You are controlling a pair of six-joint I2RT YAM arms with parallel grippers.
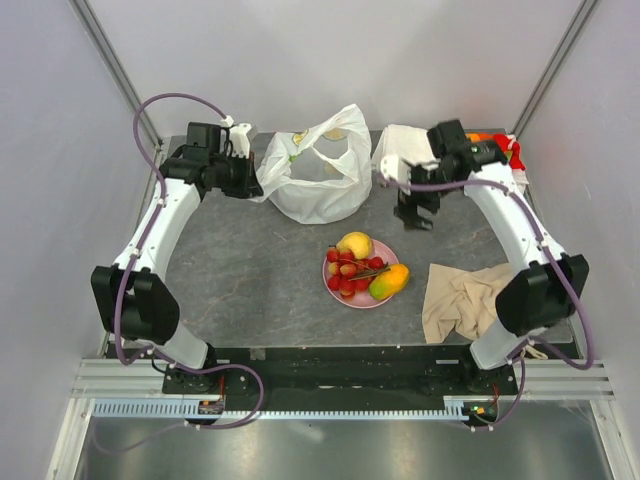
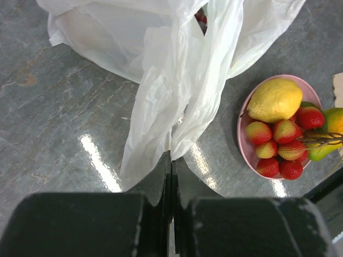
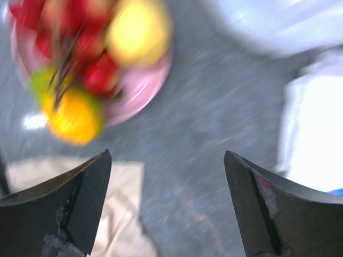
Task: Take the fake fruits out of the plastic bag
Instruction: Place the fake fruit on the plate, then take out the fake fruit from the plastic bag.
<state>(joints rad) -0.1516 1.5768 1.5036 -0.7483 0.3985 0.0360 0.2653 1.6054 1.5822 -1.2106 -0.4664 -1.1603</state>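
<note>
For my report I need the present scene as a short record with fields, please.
plastic bag: far side of table, mouth open
left claw: shut on the bag's edge
right claw: open, holding nothing
pink plate: holds lemon, red cluster, mango
beige cloth: crumpled, right of the plate
</note>
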